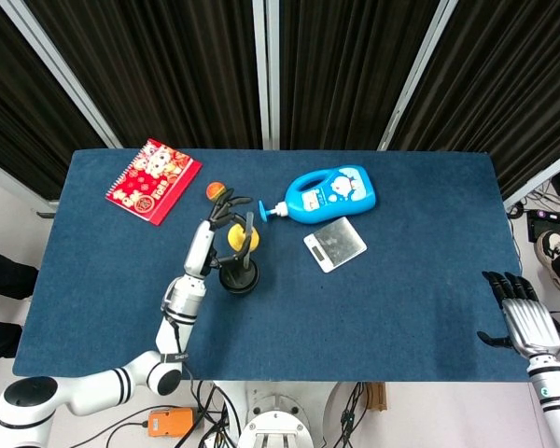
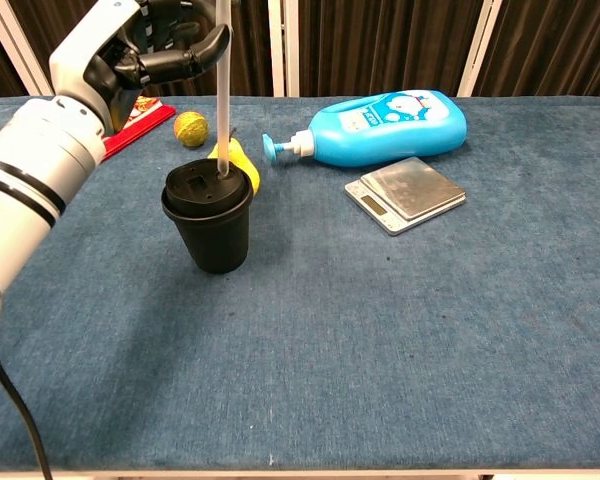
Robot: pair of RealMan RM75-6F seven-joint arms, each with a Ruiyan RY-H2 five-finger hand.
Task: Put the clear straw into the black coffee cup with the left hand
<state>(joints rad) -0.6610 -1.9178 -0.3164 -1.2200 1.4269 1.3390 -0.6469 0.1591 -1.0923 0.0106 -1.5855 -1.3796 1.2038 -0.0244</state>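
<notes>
straw (image 2: pixel 222 90) pinched upright in left hand (image 2: pixel 170 45) fingers (image 2: pixel 195 55), tip at cup lid (image 2: pixel 208 184).

black cup (image 2: pixel 210 222), clear straw (image 2: pixel 222 90), blue bottle (image 2: pixel 385 127), red notebook (image 1: pixel 153 181)

head view looks straight down from high up; chest view sits low and close, both catching the table (image 1: pixel 420 299).
</notes>
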